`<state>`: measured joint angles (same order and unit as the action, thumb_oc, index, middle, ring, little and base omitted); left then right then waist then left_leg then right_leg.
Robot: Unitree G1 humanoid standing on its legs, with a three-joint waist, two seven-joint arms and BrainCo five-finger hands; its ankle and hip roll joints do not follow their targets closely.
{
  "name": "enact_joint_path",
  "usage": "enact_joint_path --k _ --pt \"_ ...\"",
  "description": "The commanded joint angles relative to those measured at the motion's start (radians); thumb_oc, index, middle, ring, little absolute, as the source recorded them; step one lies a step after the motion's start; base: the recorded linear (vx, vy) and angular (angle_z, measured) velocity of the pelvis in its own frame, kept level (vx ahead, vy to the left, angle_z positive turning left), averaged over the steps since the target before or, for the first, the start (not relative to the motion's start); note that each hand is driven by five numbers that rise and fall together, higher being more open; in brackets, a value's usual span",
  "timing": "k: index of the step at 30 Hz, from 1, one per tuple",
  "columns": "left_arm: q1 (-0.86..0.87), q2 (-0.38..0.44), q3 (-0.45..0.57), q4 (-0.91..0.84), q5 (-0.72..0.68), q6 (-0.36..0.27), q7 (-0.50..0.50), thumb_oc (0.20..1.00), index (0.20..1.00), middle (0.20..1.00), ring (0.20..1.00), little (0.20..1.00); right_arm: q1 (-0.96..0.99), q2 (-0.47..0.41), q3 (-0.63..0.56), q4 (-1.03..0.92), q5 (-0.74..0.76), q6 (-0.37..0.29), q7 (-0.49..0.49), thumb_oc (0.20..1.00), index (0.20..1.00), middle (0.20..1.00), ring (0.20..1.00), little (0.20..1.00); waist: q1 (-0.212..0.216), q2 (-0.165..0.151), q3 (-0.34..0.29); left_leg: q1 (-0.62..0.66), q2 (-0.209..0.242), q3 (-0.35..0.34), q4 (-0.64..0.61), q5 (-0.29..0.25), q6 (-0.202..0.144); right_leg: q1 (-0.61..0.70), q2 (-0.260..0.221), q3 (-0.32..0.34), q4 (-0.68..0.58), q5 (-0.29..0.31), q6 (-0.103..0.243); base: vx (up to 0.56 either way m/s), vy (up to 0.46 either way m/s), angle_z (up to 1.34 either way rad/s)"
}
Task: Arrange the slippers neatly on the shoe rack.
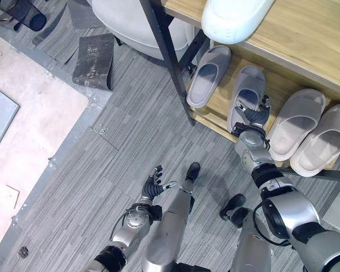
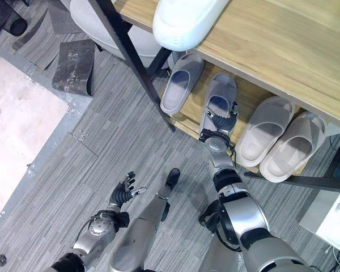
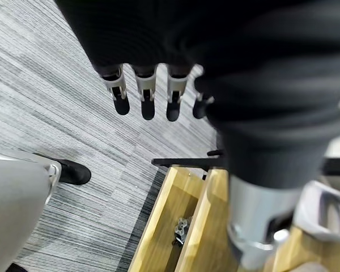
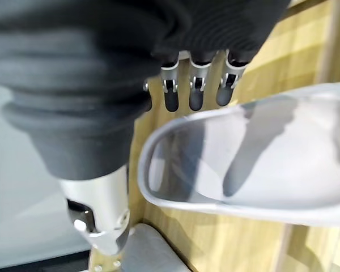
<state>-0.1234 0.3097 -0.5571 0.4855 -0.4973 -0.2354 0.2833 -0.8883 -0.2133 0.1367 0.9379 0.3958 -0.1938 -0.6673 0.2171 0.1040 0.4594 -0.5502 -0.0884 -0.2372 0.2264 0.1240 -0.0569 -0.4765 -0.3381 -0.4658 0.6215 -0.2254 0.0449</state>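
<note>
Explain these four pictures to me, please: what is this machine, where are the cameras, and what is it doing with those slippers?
This is a humanoid robot seen through its own cameras. The two wide pictures come from its head, looking down; the two close ones from its wrists. Before it stands a wooden shoe rack on grey carpet. Its lower shelf holds four slippers: two grey ones and a beige pair. The right hand rests at the heel of the second grey slipper, fingers straight, apparently not gripping it. The other grey slipper lies at an angle beside it. The left hand hangs open over the carpet, holding nothing.
</note>
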Motion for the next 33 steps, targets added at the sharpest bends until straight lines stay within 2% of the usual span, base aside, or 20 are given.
enact_joint_path --k 1,6,12,17,20,21,22,26,29,30,32,33 --pt "-0.021 0.009 -0.020 -0.014 0.008 -0.029 0.010 1.000 1.000 1.000 1.000 1.000 -0.067 -0.046 0.000 0.007 0.021 -0.039 0.015 1.000 1.000 1.000 1.000 1.000 0.031 0.004 0.022 0.032 -0.020 0.021 0.089 -0.159 0.023 0.089 0.027 0.032 -0.157 0.058 0.071 0.00 0.000 0.00" --pt "-0.028 -0.001 -0.025 0.005 0.010 -0.033 0.016 1.000 1.000 1.000 1.000 1.000 -0.090 -0.028 0.014 0.038 0.032 -0.036 0.029 1.000 1.000 1.000 1.000 1.000 0.037 0.010 0.030 0.025 -0.025 0.020 0.091 -0.159 0.025 0.083 0.025 0.030 -0.152 0.057 0.074 0.00 0.000 0.00" --pt "-0.055 -0.002 -0.040 0.029 0.014 -0.026 0.007 1.000 1.000 1.000 1.000 1.000 -0.143 0.010 -0.011 0.118 0.206 -0.056 0.124 1.000 1.000 1.000 1.000 1.000 0.054 0.017 0.041 0.013 -0.031 0.015 0.096 -0.160 0.026 0.078 0.019 0.023 -0.148 0.055 0.077 0.00 0.000 0.00" --pt "-0.052 0.008 -0.051 0.034 0.013 -0.034 -0.026 1.000 1.000 1.000 1.000 1.000 -0.239 -0.099 -0.038 0.206 0.288 -0.062 0.175 1.000 1.000 1.000 1.000 1.000 0.088 0.032 0.043 -0.001 -0.041 0.007 0.091 -0.153 0.025 0.066 0.010 0.017 -0.149 0.057 0.082 0.00 -0.004 0.04" --pt "-0.052 0.008 -0.053 0.039 0.014 -0.031 -0.038 1.000 1.000 1.000 1.000 1.000 -0.250 -0.119 -0.047 0.200 0.341 -0.075 0.200 1.000 1.000 1.000 1.000 1.000 0.094 0.034 0.042 0.001 -0.043 0.003 0.087 -0.151 0.026 0.067 0.010 0.017 -0.149 0.056 0.082 0.02 0.006 0.12" --pt "-0.053 0.010 -0.053 0.045 0.024 -0.029 -0.060 1.000 1.000 1.000 1.000 1.000 -0.256 -0.147 -0.060 0.196 0.421 -0.096 0.249 1.000 1.000 1.000 1.000 1.000 0.102 0.035 0.037 0.009 -0.047 0.001 0.082 -0.150 0.029 0.072 0.006 0.016 -0.153 0.060 0.085 0.02 0.017 0.10" --pt "-0.053 0.010 -0.054 0.045 0.024 -0.029 -0.061 1.000 1.000 1.000 1.000 1.000 -0.255 -0.148 -0.060 0.197 0.424 -0.096 0.252 1.000 1.000 1.000 1.000 1.000 0.103 0.036 0.037 0.010 -0.047 0.001 0.081 -0.150 0.029 0.073 0.007 0.016 -0.154 0.061 0.085 0.04 0.023 0.04" --pt "-0.053 0.002 -0.035 0.056 0.018 -0.020 -0.081 1.000 1.000 1.000 1.000 1.000 -0.199 -0.153 -0.055 0.152 0.462 -0.114 0.289 1.000 1.000 1.000 1.000 1.000 0.101 0.025 0.023 0.043 -0.041 0.001 0.052 -0.140 0.023 0.104 0.013 0.011 -0.184 0.074 0.088 0.03 0.006 0.01" --pt "-0.042 -0.006 -0.020 0.075 0.021 -0.008 -0.095 1.000 1.000 1.000 1.000 1.000 -0.118 -0.099 -0.072 0.091 0.525 -0.130 0.313 1.000 1.000 1.000 1.000 1.000 0.089 0.006 0.002 0.088 -0.030 0.003 0.011 -0.130 0.019 0.152 0.032 0.006 -0.235 0.093 0.089 0.06 -0.004 0.00" --pt "-0.029 -0.007 -0.004 0.084 0.025 -0.001 -0.103 1.000 1.000 1.000 1.000 1.000 -0.048 -0.062 -0.068 0.046 0.534 -0.126 0.337 1.000 1.000 1.000 1.000 1.000 0.079 -0.013 -0.018 0.120 -0.020 0.010 -0.014 -0.125 0.017 0.185 0.042 0.001 -0.269 0.110 0.092 0.08 -0.002 -0.03" --pt "-0.003 0.000 0.019 0.062 0.024 0.007 -0.113 1.000 1.000 1.000 1.000 1.000 0.046 -0.040 -0.035 -0.015 0.496 -0.103 0.353 1.000 1.000 1.000 1.000 1.000 0.065 -0.032 -0.042 0.160 -0.006 0.019 -0.051 -0.115 0.012 0.235 0.053 -0.007 -0.320 0.137 0.097 0.07 0.003 -0.08" --pt "0.005 0.001 0.020 0.059 0.024 0.008 -0.114 1.000 1.000 1.000 1.000 1.000 0.056 -0.037 -0.033 -0.023 0.494 -0.102 0.350 1.000 1.000 1.000 1.000 1.000 0.062 -0.031 -0.044 0.167 -0.005 0.018 -0.057 -0.113 0.011 0.242 0.055 -0.009 -0.328 0.141 0.097 0.05 0.000 -0.06"
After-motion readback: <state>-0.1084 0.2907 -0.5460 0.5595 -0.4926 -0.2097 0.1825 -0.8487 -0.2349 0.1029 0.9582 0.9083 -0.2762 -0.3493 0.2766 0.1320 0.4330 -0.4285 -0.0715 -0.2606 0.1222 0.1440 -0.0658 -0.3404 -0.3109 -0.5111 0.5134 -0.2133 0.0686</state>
